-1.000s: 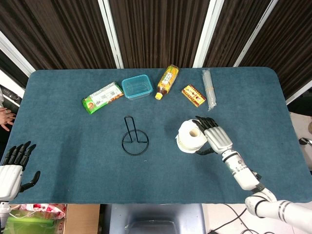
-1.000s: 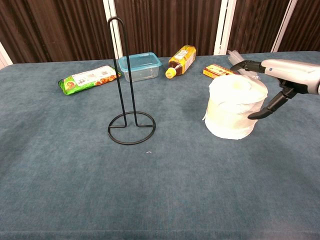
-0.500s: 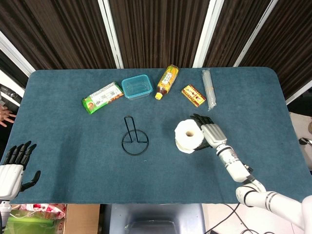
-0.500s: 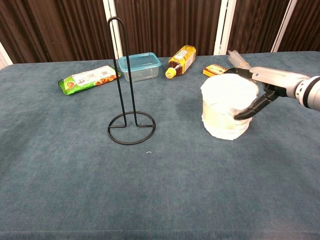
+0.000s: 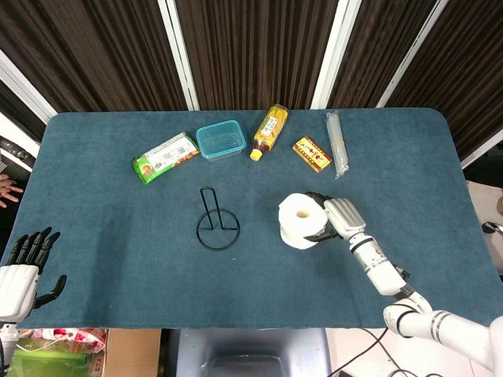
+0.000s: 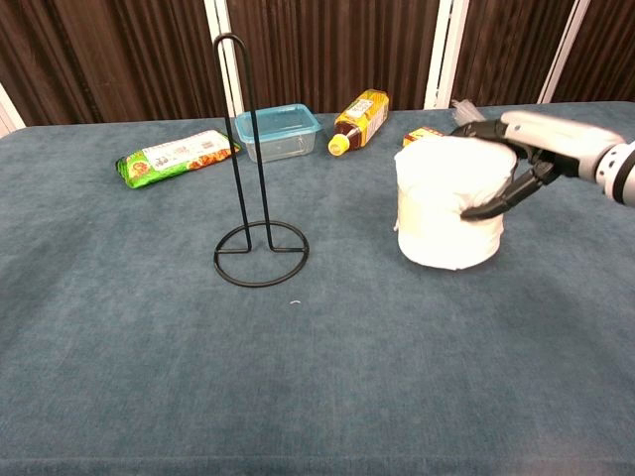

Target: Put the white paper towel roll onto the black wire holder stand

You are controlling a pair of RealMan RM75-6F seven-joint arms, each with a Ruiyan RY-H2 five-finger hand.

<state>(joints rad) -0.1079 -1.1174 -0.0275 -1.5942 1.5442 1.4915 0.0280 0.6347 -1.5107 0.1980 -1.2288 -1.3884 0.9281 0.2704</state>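
From the head view, the white paper towel roll [image 5: 302,221] is held upright just above the blue-carpeted bench [image 5: 118,228], its hollow core facing up, well to the right of the black wire holder stand [image 5: 216,222]. At the roll's right side sits the right hand [image 5: 339,217], dark fingers [image 5: 317,198] wrapped around the far side and the thumb curving around the near side — grasping the roll. Down at the bench's near-left corner the left hand [image 5: 22,271] hovers with fingers spread and nothing in them. Along the far edge lie a green snack packet [image 5: 165,157], a clear blue-rimmed plastic box [image 5: 221,140], a yellow-labelled drink bottle [image 5: 269,131] on its side, a small orange-and-red carton [image 5: 313,153] and a clear sleeve of cups [image 5: 339,144].

Seen from the chest view, the roll [image 6: 447,203] is lifted just off the bench [image 6: 298,377], apart from the stand [image 6: 253,188], whose tall looped post rises from a ring base. The right hand [image 6: 541,144] reaches in from the right — upper fingers [image 6: 476,128] lie over the roll's top rim, the thumb presses its side. The left hand is outside this view.
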